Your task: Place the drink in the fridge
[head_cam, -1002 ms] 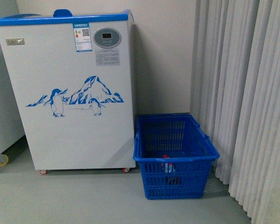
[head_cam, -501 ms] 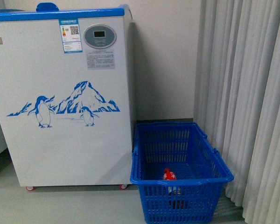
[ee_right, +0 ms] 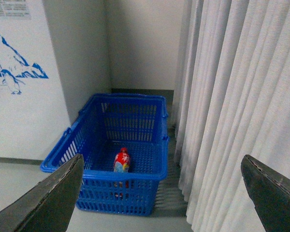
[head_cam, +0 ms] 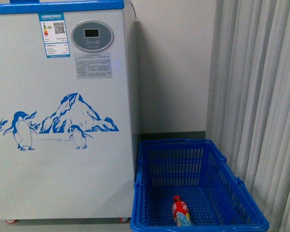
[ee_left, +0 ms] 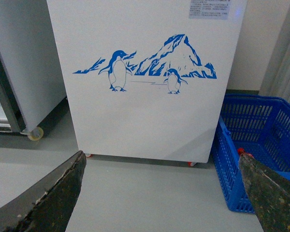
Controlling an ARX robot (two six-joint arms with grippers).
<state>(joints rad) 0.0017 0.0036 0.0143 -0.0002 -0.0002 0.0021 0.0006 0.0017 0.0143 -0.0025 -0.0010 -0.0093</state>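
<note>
Soft, even, slightly dim indoor light. The fridge (head_cam: 63,145) casts a faint shadow on the wall (head_cam: 179,63) beside it. Close fingers (ee_left: 46,198) blur in both wrist views.

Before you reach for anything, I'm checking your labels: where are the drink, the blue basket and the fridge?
drink (head_cam: 181,211): front view, middle of the bottle's body.
blue basket (head_cam: 176,142): front view, its back rim.
fridge (head_cam: 63,164): front view, bare white part of the front panel.

The fridge (head_cam: 63,169) runs off the front view's left edge; its label print (head_cam: 94,65) is unreadably small.
</note>
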